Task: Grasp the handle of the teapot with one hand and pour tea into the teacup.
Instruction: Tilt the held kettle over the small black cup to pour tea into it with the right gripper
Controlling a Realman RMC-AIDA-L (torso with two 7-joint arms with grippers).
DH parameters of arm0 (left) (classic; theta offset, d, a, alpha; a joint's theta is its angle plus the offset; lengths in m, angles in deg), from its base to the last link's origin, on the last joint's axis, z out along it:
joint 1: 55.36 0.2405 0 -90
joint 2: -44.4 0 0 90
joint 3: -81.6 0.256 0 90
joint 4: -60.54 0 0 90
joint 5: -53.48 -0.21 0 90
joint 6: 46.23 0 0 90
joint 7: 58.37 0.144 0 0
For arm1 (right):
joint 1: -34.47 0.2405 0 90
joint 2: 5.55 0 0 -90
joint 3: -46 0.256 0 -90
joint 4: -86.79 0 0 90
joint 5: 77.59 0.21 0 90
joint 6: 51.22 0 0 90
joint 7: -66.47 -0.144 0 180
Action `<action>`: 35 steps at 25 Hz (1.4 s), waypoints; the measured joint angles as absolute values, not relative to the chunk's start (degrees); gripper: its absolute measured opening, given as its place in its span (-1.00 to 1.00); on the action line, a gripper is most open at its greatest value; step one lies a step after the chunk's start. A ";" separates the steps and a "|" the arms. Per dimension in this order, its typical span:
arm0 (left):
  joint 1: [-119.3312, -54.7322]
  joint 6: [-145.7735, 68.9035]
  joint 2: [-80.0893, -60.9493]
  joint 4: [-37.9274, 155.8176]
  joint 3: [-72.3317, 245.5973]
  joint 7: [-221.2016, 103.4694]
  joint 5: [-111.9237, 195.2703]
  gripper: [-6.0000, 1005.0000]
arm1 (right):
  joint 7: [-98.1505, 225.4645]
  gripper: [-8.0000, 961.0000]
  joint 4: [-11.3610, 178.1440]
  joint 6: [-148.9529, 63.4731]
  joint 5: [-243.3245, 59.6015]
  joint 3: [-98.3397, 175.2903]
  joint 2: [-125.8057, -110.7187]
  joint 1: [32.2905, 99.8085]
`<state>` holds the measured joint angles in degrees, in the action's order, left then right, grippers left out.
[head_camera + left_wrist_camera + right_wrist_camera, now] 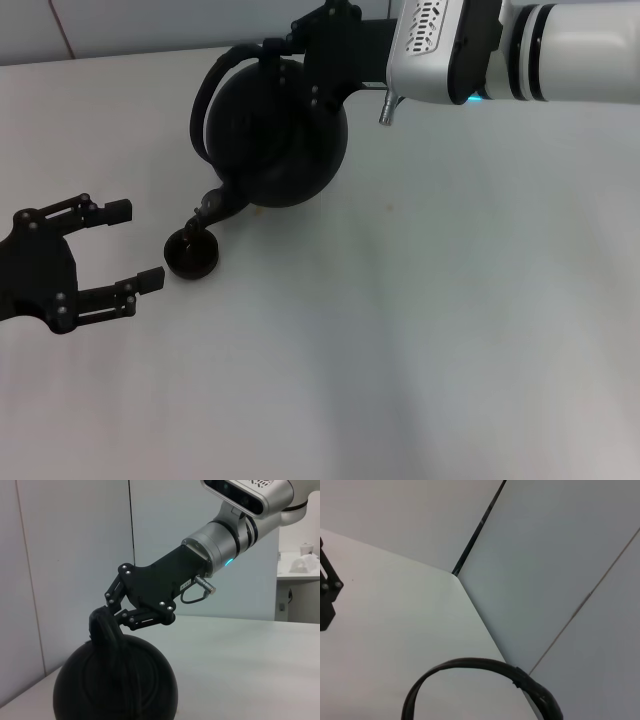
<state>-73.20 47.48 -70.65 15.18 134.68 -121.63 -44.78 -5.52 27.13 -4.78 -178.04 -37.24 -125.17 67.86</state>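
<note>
Now the right pincer [107,611] pinches the handle [102,630], tipping the teapot [275,130] over the teacup [193,254].

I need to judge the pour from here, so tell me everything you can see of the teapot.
The teapot is a round, squat, matt black pot that looks like cast iron. It is tilted toward the robot's left, its short curved spout dipping right over the small black teacup. Its thick arched handle is held by the right gripper, whose fingers are closed on the hoop. The lid is not visible. No stream of tea can be made out. The pot's underside seems lifted off the white table.
</note>
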 joint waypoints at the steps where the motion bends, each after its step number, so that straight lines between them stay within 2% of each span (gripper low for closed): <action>1: -73.20 47.47 -70.65 15.22 134.69 -121.62 -44.78 0.60 | -5.52 -0.76 27.03 -4.78 -178.21 -37.24 -125.17 67.86; 27: -73.35 46.81 -70.81 15.80 134.68 -121.47 -44.78 0.60 | -5.70 -0.78 26.31 -7.00 -179.37 -37.23 -125.21 67.17; 35: -73.65 46.66 -70.92 15.77 134.69 -121.47 -44.78 0.60 | -2.58 -0.78 29.85 -8.32 -166.70 -37.34 -125.17 64.52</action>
<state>-73.65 46.66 -70.92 15.77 134.69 -121.47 -44.78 -2.58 29.85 -8.32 -166.70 -37.34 -125.17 64.52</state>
